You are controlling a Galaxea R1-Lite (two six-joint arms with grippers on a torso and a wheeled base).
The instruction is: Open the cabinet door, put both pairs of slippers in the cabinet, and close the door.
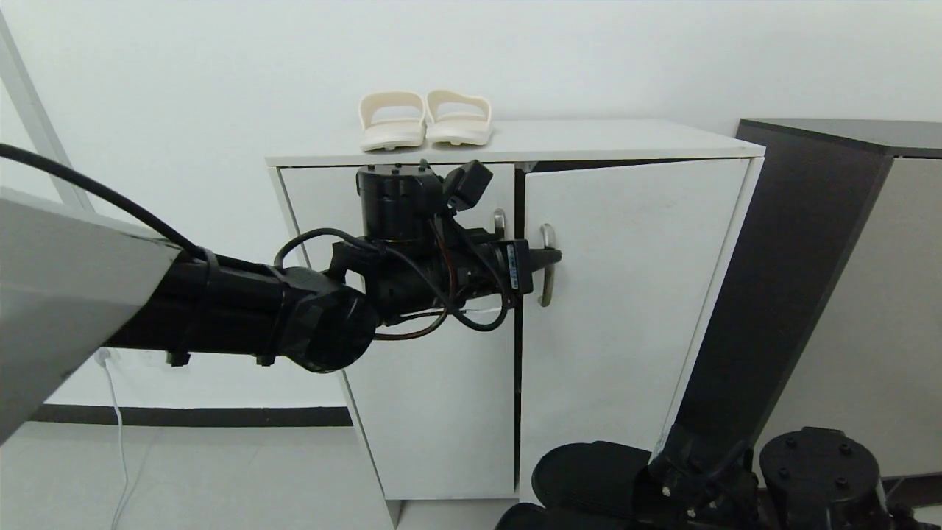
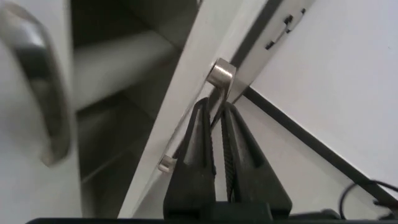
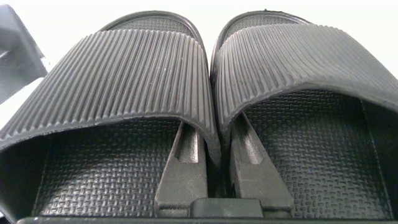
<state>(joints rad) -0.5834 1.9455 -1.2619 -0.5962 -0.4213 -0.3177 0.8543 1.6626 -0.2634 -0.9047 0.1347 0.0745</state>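
Note:
A white cabinet (image 1: 515, 143) has two doors. The right door (image 1: 625, 316) stands slightly ajar, with a dark gap along its top edge. My left gripper (image 1: 552, 258) (image 2: 214, 118) is shut on that door's metal handle (image 1: 545, 283) (image 2: 219, 73). Through the gap, the left wrist view shows a shelf (image 2: 118, 59) inside. A cream pair of slippers (image 1: 425, 120) lies on the cabinet top. Low in front of the cabinet, my right gripper (image 3: 217, 168) is shut on a black ribbed pair of slippers (image 1: 581, 478) (image 3: 143, 68), one finger inside each, pinching them together.
The left door (image 1: 434, 383) is closed, and its handle (image 1: 500, 221) (image 2: 43, 93) sits beside my left gripper. A dark grey cabinet (image 1: 809, 258) stands close on the right. A white cable (image 1: 118, 442) hangs down the wall at the left, above open floor.

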